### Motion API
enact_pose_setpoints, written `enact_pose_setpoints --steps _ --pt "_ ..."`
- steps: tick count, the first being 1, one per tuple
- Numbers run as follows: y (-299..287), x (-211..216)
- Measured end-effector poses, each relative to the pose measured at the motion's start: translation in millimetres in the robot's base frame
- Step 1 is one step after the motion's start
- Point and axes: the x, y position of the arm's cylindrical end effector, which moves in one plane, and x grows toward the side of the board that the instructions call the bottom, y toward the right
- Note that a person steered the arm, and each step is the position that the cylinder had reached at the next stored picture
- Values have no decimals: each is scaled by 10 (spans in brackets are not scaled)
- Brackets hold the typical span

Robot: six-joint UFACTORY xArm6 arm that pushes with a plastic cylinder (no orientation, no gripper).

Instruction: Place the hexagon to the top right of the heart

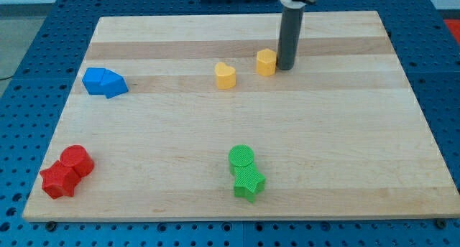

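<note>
Light wooden table [323, 154] with plank grain, lying on a blue perforated base that shows at all edges. Room beyond just visible at the top corners; dark robot hardware at the view's top.

Count: 2 yellow, 2 green, 2 red, 2 blue blocks. Yellow hexagon [266, 62] sits upper centre, just to the view's upper right of the yellow heart [225, 75], small gap between them. Green cylinder [241, 158] touches green star [249, 182] near the view's bottom centre. Red cylinder-like block [77, 161] touches red star [58, 181] at bottom left. Two blue blocks [105, 82] are pressed together at left, shapes hard to make out, seam barely visible.

End effector is a plain dark rod [290, 35], no jaws, so nothing to open or close. My tip [286, 67] rests on the table just beside the hexagon's right side, touching or nearly so, can't tell which. Rod's top is joined to a pale mount. Table's far corners are fully in view.
</note>
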Motion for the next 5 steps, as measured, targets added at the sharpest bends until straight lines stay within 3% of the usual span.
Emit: enact_pose_setpoints --steps 2,5 --pt "2 -161" --pt "-259 7"
